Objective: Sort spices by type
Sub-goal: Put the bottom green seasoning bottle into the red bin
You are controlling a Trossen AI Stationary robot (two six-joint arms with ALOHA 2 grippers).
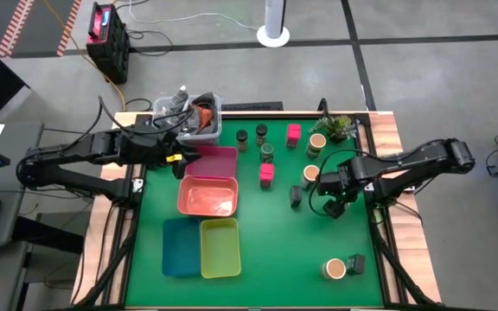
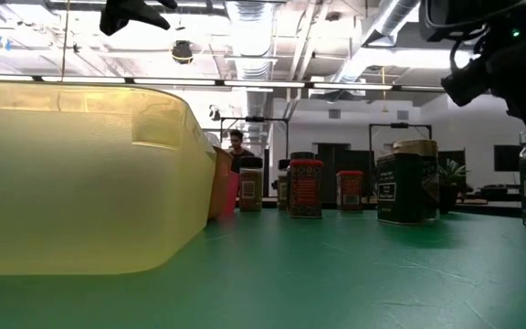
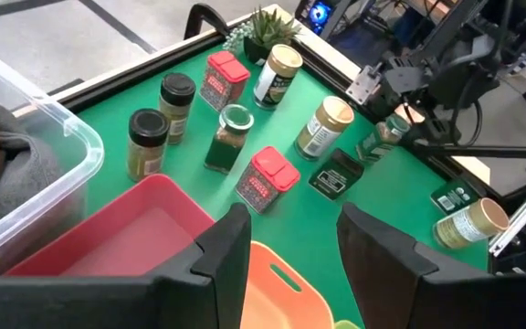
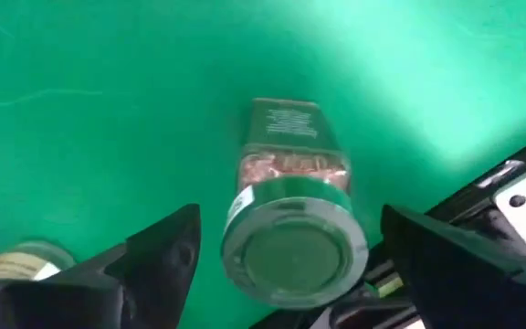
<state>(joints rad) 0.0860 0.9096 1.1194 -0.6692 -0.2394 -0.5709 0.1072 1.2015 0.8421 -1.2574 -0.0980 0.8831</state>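
A glass spice jar with a green lid (image 4: pixel 292 245) stands upright on the green mat near the table's right edge. My right gripper (image 4: pixel 288 224) points down over it, open, one finger on each side of the lid with a gap on both sides. More spices stand on the mat's far right part: dark jars (image 1: pixel 242 138), another green-lidded jar (image 1: pixel 267 153), magenta boxes (image 1: pixel 266 174), tan-topped jars (image 1: pixel 310 173) and a black tin (image 1: pixel 296 196). My left gripper (image 3: pixel 290 242) hovers open and empty over the magenta tray (image 1: pixel 214 160).
A salmon tray (image 1: pixel 207 194), a teal tray (image 1: pixel 178 248) and a yellow-green tray (image 1: pixel 220 249) lie on the mat's left half. A clear bin (image 1: pixel 199 117) sits at the far left, a small plant (image 1: pixel 340 127) at the far right. Another tan-topped jar (image 1: pixel 335 269) and black tin (image 1: pixel 358 263) sit near right.
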